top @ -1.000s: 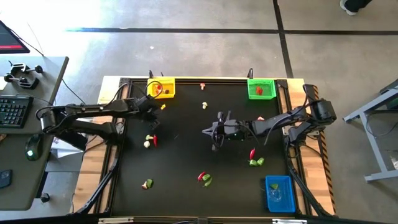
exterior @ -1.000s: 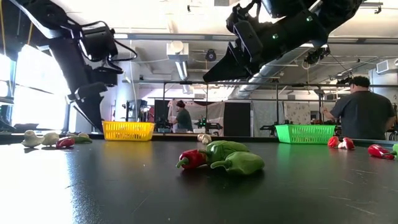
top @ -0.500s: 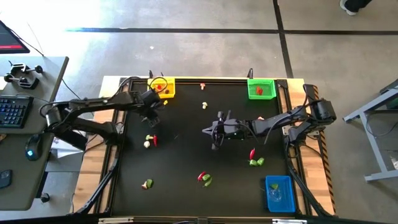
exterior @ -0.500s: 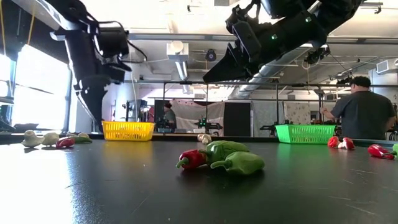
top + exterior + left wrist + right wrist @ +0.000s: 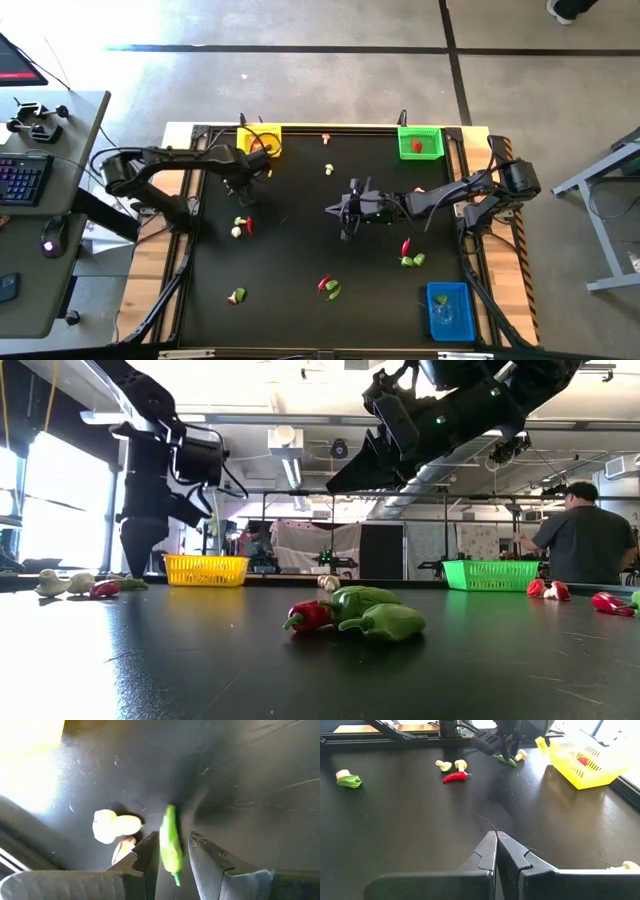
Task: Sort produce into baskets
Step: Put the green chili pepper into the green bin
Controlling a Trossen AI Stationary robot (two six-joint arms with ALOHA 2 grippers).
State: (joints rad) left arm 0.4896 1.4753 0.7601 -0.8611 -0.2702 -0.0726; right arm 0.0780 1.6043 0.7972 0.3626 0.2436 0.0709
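Currently a green pepper (image 5: 170, 840) lies between the open fingers of the left claw (image 5: 172, 851) near the yellow basket (image 5: 259, 141); the right claw (image 5: 496, 849) is held together mid-worktop (image 5: 300, 240).

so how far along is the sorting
Early. Done: red pieces already lie in the yellow basket and the green basket.
In hand: nothing yet; the left gripper is open around a green pepper near the yellow basket; the right gripper waits shut at mid-table.
Left: clusters of produce across the table, such as the pair near the front.
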